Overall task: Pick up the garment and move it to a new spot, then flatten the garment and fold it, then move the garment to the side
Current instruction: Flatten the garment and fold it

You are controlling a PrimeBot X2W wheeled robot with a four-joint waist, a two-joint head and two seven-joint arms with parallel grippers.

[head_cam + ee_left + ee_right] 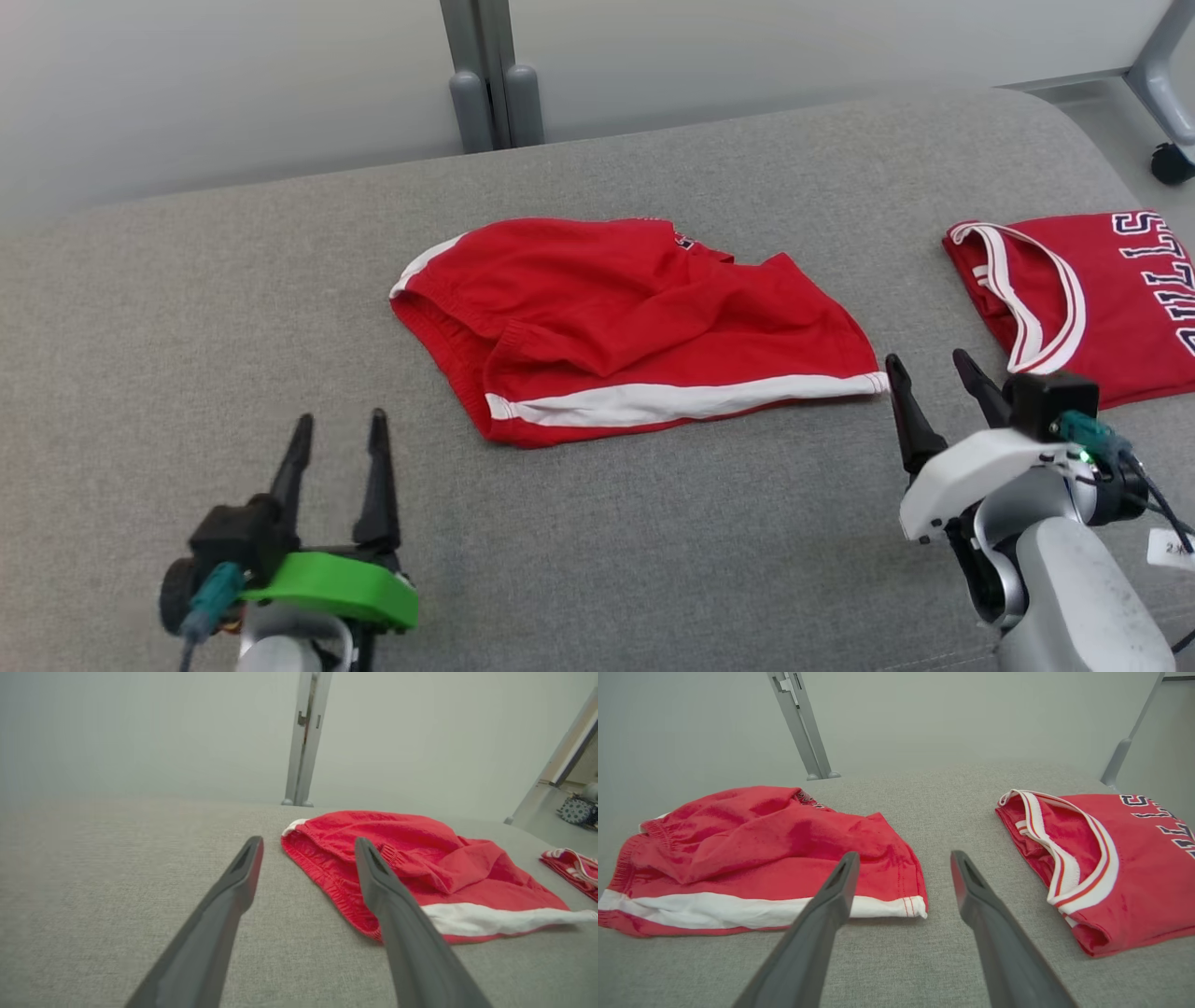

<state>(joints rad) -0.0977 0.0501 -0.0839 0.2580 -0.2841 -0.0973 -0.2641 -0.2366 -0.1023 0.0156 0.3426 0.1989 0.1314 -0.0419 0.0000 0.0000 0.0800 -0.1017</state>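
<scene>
both grippers spread wide, holding nothing: left gripper (341, 420) & right gripper (928, 359) hover over the grey fabric counter (187, 327), either side of the red shorts (635, 317). shorts lie mid-counter, rumpled, loosely doubled over, white stripe toward the robot. not flat or neat, so i'd judge flatten, fold & move aside are left; new spot or not, can't tell. red jersey (1092, 299) lies folded at the right, apart. its navy lettering (1158, 252) runs sideways, "ulls" readable. print on the shorts is too small to read.
</scene>
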